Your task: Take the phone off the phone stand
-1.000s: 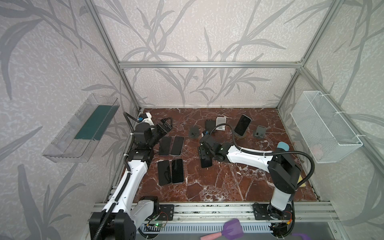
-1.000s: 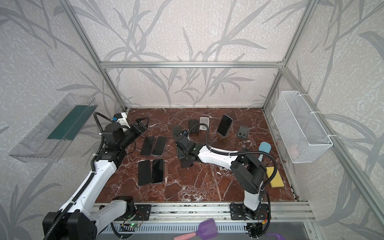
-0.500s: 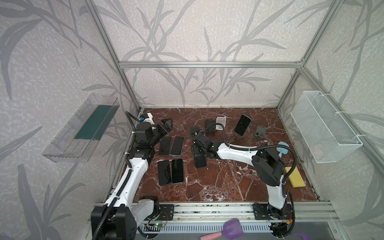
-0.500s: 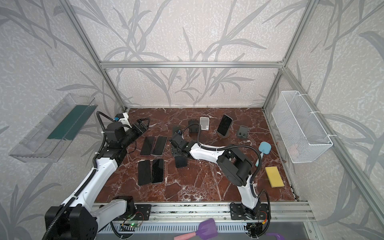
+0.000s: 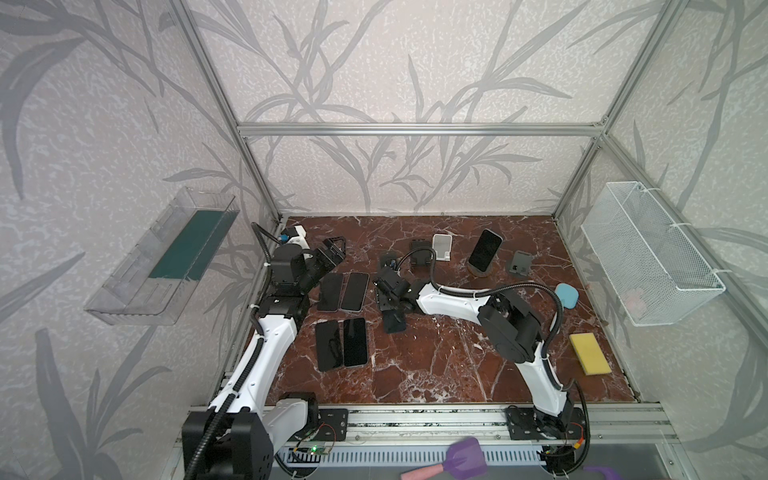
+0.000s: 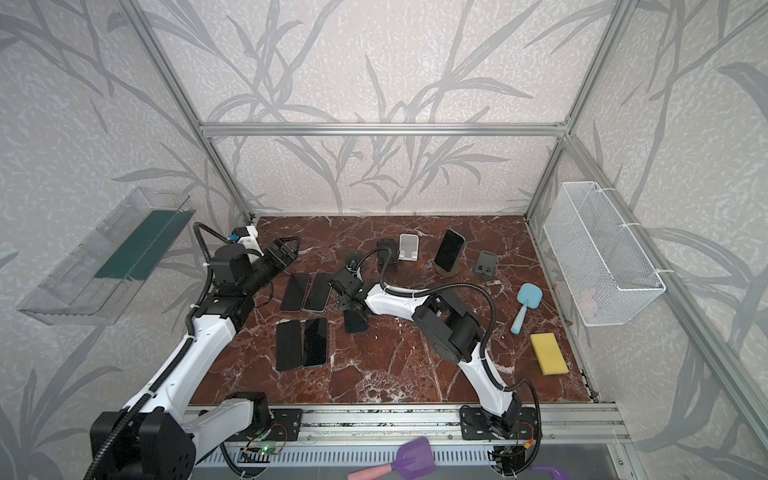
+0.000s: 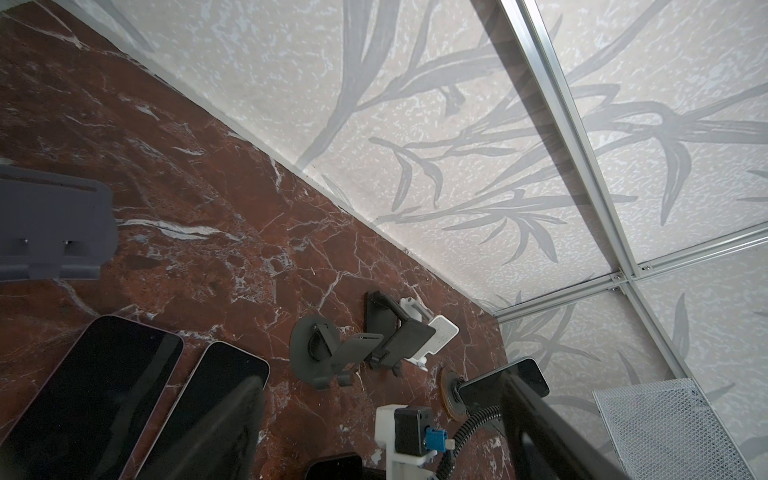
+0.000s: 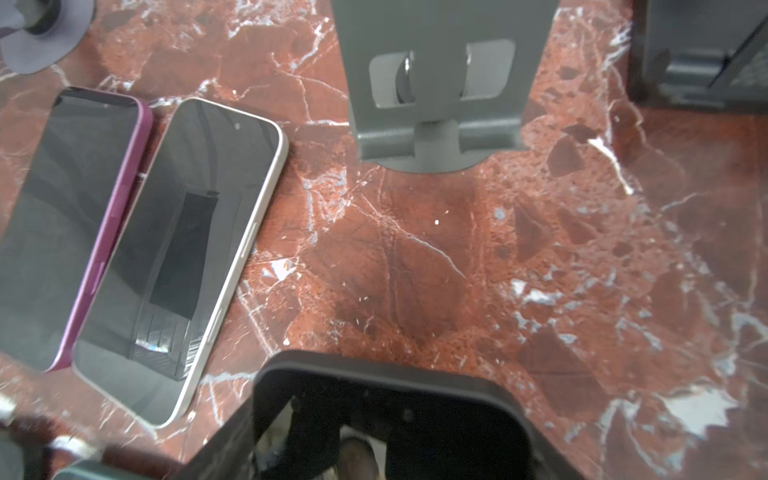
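The right arm stretches low across the middle, forearm nearly level and wrist bent down. The right gripper [image 5: 390, 306] is clamped on the upper edge of the phone [image 5: 395, 323], a dark slab in a matte black case that hangs tilted over the marble surface [image 5: 436, 365]. The phone is clear of the phone stand [image 8: 434, 83], which stands empty just beyond the fingertips; it is grey, with a round base and a slotted back plate.

The left arm is folded up near its own side wall. The left gripper [image 5: 334, 248] is raised off the marble, its fingers [image 7: 232, 428] wide apart with nothing between them.

On the left arm's outer side a clear plastic bin [image 5: 124, 299] on the wall holds a flat green sheet [image 5: 187, 245]. On the right arm's outer side a white wire-mesh basket [image 5: 665, 266] holds something small and pinkish [image 5: 633, 300], too faint to name.

Between the two grippers lie glossy flat slabs with rounded corners; closest to the right gripper a purple-cased phone [image 8: 62, 216] touches a cream-edged phone [image 8: 183, 257].
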